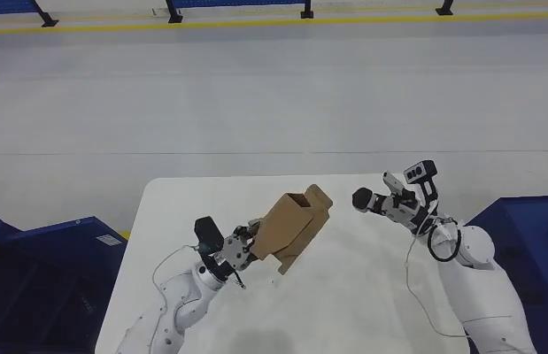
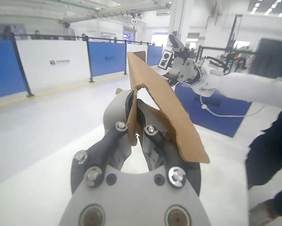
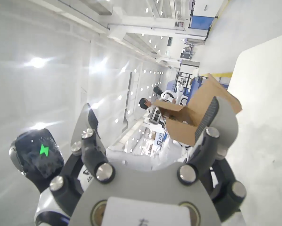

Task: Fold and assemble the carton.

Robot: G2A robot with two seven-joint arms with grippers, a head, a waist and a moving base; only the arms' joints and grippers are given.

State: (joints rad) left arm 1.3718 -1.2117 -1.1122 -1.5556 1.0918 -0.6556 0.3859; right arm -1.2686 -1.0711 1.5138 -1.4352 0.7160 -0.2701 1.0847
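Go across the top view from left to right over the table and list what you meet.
left gripper, shut on an edge of the carton → carton, tilted, its open end up → right gripper, open and apart from the carton.

The carton, pinched by a flap in my left gripper, sits tilted over the middle of the table and blocks the straight way between my 2 arms. Its open end faces my right gripper across a gap; those fingers stand wide apart, well off the cardboard. Bare tabletop runs near and right of the carton, wide enough for an arm. The left blue block and the right blue block flank the table's 2 sides.
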